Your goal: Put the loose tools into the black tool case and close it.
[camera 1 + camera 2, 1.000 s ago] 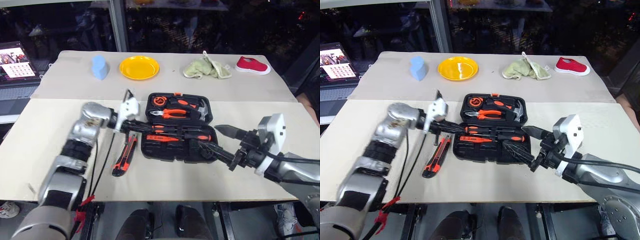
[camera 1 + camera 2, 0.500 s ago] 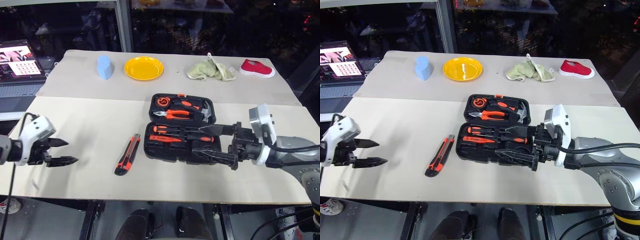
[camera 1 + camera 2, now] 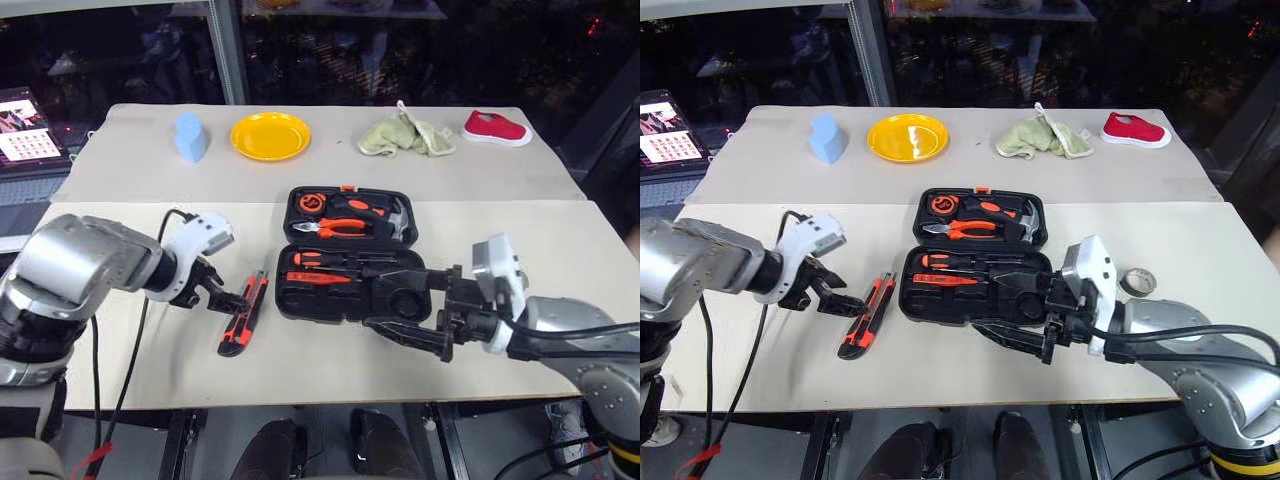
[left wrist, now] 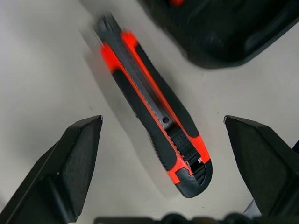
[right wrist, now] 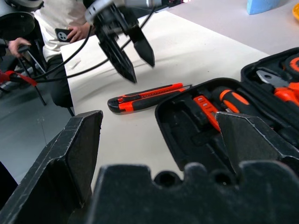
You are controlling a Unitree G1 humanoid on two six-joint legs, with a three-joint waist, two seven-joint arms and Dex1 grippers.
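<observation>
The knife point(image 3: 244, 313) lies flat on the worktop point(image 3: 131, 208), just left of the open case point(image 3: 345, 255), with its long axis running roughly toward and away from the robot. The left pincer point(image 3: 222, 295) hangs just beside the knife's left side, pointing down at it, fingers spread wide and holding nothing. In the left wrist view the knife point(image 4: 154, 105) sits between the two spread fingers point(image 4: 70, 163), touching neither, its butt end nearer the wrist and a corner of the case at the frame's edge.

The right pincer point(image 3: 405, 312) stands over the near right corner of the case, pointing left and nearly level, wide open and empty. In the right wrist view the knife point(image 5: 147, 95) lies beyond its fingers, with the left pincer point(image 5: 133, 58) above it.

The case lies open in two halves. The far half holds orange-handled pliers point(image 3: 340, 228), a hammer point(image 3: 385, 212) and a round orange-rimmed piece point(image 3: 306, 203). The near half holds two screwdrivers point(image 3: 320, 258) with orange-black handles and a round recess; what is in that I cannot tell.

A tape roll point(image 3: 1137, 282) lies on the worktop right of the case, behind the right arm. Along the far edge sit a blue block point(image 3: 190, 136), a yellow plate point(image 3: 270, 135), a green cloth point(image 3: 405, 135) and a red shoe point(image 3: 497, 130).
</observation>
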